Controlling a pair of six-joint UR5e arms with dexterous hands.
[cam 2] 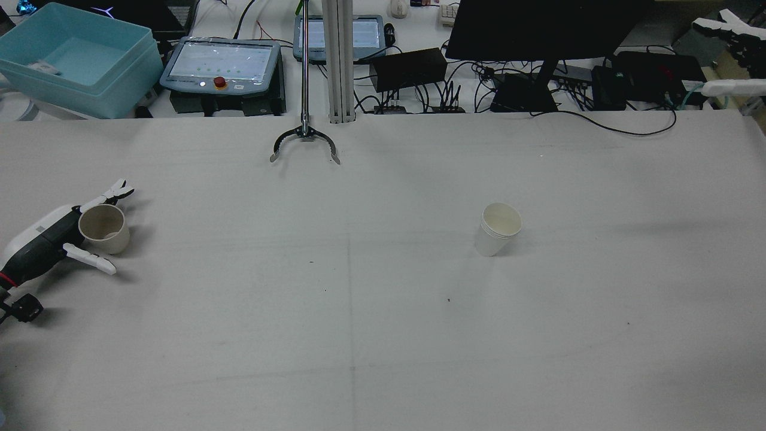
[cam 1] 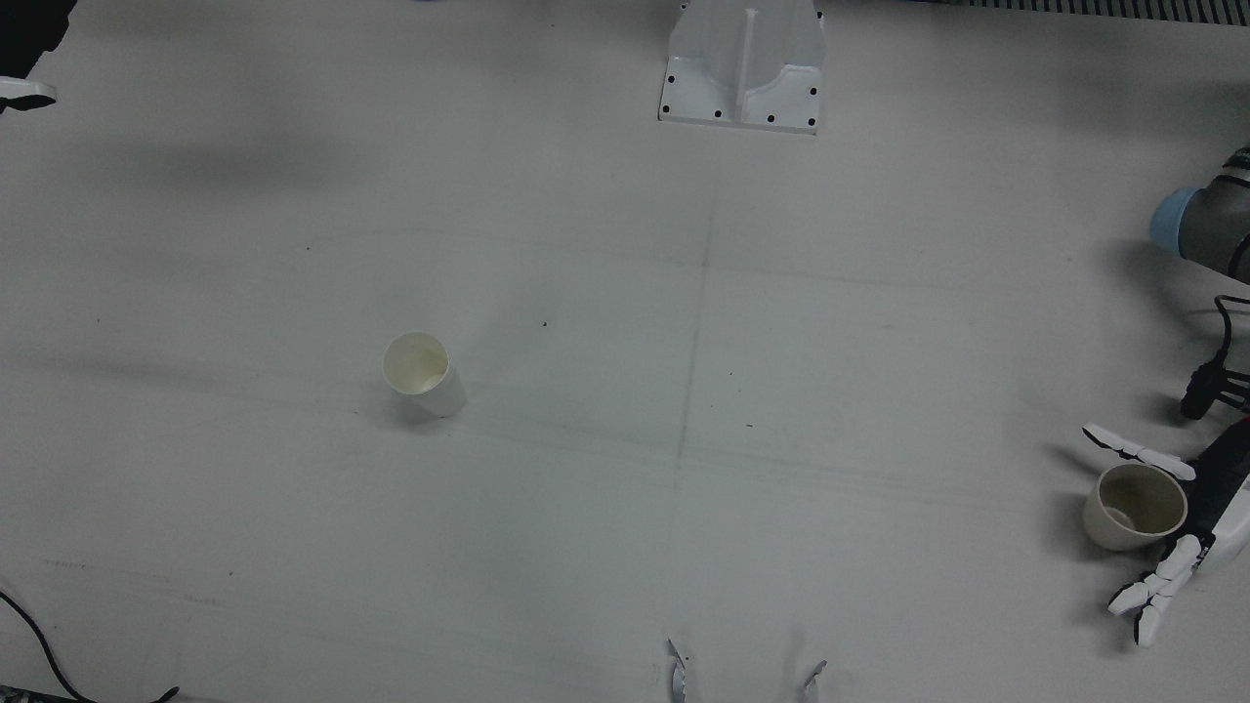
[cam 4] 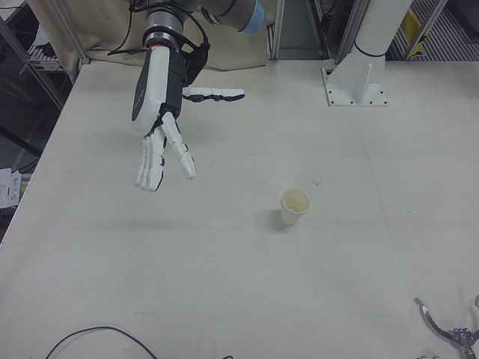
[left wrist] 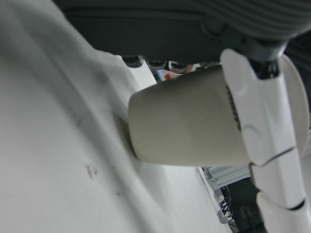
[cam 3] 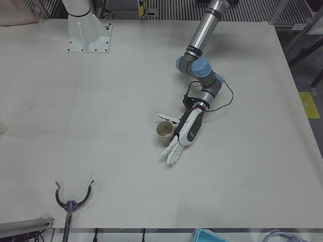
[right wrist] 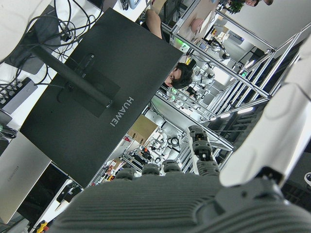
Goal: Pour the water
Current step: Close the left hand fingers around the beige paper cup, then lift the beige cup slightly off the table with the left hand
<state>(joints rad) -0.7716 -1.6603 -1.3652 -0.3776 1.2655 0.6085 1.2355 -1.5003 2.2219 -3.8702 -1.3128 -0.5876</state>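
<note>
A beige cup [cam 1: 1133,506] [cam 2: 105,228] [cam 3: 164,129] stands upright well in from the table edge on my left arm's side. My left hand [cam 1: 1216,498] [cam 2: 42,244] [cam 3: 188,129] lies low beside it, open. The thumb [cam 1: 1138,451] reaches past one side of the cup and the straight fingers [cam 1: 1157,591] past the other. In the left hand view the beige cup [left wrist: 184,126] sits close against the palm with one finger [left wrist: 257,121] across it. A white paper cup [cam 1: 423,374] [cam 2: 499,228] [cam 4: 295,206] stands alone mid-table on the right arm's half. My right hand [cam 4: 161,127] [cam 2: 727,27] hangs high, open and holding nothing.
A black claw tool [cam 2: 304,140] [cam 3: 73,201] hangs over the operators' edge of the table. A white arm pedestal [cam 1: 742,73] stands at the robot's edge. Behind the table are a monitor [cam 2: 538,27], teach pendants [cam 2: 221,63] and a blue bin [cam 2: 75,57].
</note>
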